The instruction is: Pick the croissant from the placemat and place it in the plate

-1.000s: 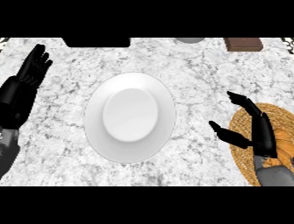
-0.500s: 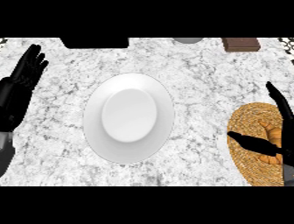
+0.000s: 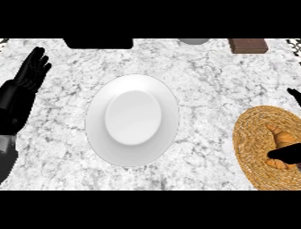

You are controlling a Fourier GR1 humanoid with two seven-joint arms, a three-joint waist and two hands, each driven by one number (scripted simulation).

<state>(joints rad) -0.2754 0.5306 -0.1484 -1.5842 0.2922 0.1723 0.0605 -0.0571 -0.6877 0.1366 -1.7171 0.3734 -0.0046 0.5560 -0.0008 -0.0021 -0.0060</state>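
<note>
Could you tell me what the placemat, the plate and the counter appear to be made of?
Placemat: woven straw or rattan, judging by its golden coiled texture, matte. Plate: white, smooth, probably glazed ceramic. Counter: grey-veined white stone, likely marble.

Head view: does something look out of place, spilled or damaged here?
Nothing stands out. The white plate sits intact on the counter, and the croissant lies on the woven placemat beside the right hand. No spill shows.
</note>
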